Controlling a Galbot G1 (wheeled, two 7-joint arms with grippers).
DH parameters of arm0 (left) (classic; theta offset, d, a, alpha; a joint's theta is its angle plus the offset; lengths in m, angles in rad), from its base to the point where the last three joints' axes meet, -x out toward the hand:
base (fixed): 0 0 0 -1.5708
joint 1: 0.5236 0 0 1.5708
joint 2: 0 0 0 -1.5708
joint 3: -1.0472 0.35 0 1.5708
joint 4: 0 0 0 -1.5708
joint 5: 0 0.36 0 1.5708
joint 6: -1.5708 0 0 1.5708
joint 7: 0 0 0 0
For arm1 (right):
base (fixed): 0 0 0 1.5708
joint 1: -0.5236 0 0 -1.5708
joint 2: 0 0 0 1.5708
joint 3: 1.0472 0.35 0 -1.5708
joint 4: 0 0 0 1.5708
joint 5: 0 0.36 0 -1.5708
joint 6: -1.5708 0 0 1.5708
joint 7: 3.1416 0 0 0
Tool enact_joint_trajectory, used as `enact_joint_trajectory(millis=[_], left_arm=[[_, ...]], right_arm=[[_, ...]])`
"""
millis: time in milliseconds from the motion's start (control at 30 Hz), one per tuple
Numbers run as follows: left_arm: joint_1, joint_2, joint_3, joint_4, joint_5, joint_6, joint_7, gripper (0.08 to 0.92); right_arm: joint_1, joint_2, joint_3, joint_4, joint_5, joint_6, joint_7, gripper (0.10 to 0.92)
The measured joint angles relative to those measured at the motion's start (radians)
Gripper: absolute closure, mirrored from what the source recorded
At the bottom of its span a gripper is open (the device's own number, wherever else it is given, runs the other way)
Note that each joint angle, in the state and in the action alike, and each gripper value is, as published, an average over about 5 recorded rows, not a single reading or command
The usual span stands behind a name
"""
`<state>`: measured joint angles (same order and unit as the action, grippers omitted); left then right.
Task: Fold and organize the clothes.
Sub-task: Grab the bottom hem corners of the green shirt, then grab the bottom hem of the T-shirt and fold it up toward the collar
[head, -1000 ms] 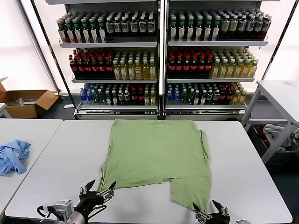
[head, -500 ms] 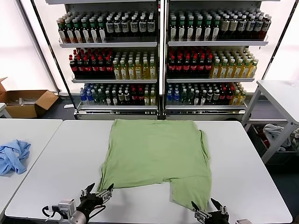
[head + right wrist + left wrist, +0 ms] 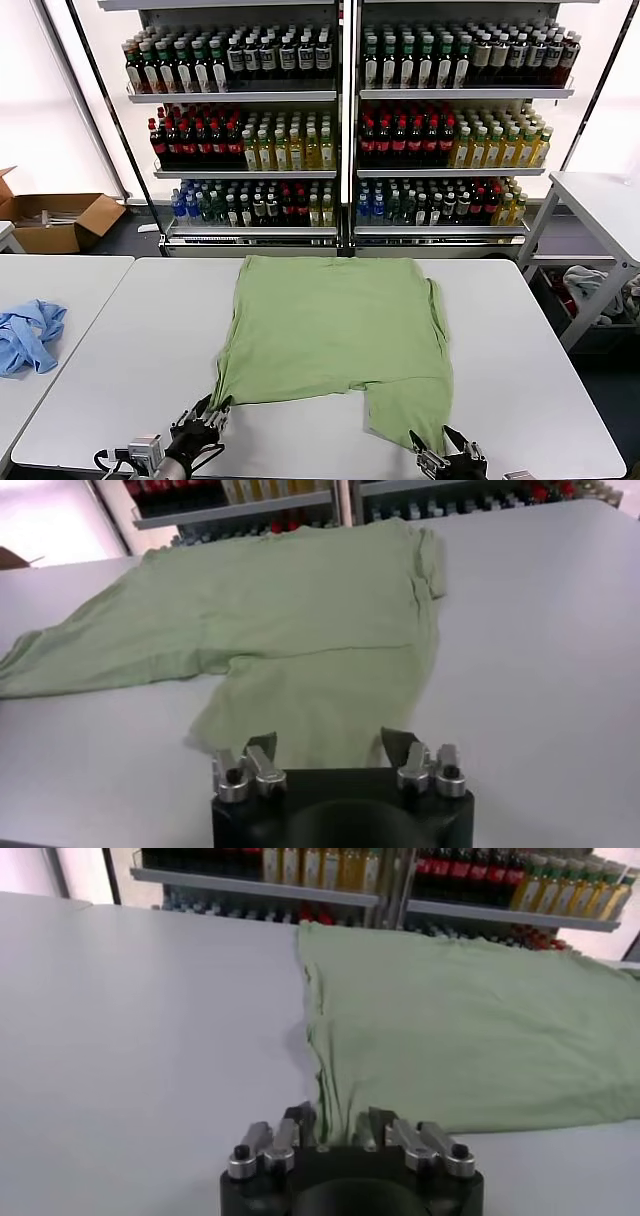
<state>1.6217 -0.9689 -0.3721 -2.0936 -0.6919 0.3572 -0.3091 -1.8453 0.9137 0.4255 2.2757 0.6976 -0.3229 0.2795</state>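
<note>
A crumpled light blue garment [image 3: 28, 335] lies on a separate surface at the far left. On the main white surface [image 3: 120, 340], a light green shirt [image 3: 335, 335] is spread flat at the centre, plain side up, its far edge toward shelves of bottles [image 3: 340, 120]. The left tool [image 3: 205, 418] sits at the shirt's near left corner; in the left wrist view its fingers [image 3: 300, 1128] stand narrowly apart with the corner's edge between them, nearly pinching the cloth. The right tool [image 3: 448, 452] sits at the near right hem, its fingers [image 3: 262, 752] partly spread on either side of the fabric's edge, not clearly gripping it.
</note>
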Motion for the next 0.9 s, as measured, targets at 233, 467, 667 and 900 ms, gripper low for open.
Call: enact_joint_trajectory(millis=[233, 467, 667, 900], left_arm=[[0.007, 0.006, 0.008, -0.001, 0.023, -0.017, 0.004, 0.870], [0.013, 0.006, 0.004, -0.014, 0.036, -0.023, 0.003, 0.916], [0.015, 0.005, -0.001, -0.034, 0.042, -0.023, 0.000, 0.916], [0.017, 0.006, -0.009, -0.055, 0.052, -0.028, -0.001, 0.916]], right_arm=[[0.004, 0.000, -0.012, -0.018, -0.007, 0.015, -0.002, 0.679], [0.015, 0.002, -0.020, -0.021, -0.015, 0.026, 0.001, 0.874], [0.031, 0.004, -0.036, -0.030, -0.026, 0.038, 0.017, 0.919], [0.044, 0.005, -0.044, -0.030, -0.046, 0.060, 0.037, 0.919]])
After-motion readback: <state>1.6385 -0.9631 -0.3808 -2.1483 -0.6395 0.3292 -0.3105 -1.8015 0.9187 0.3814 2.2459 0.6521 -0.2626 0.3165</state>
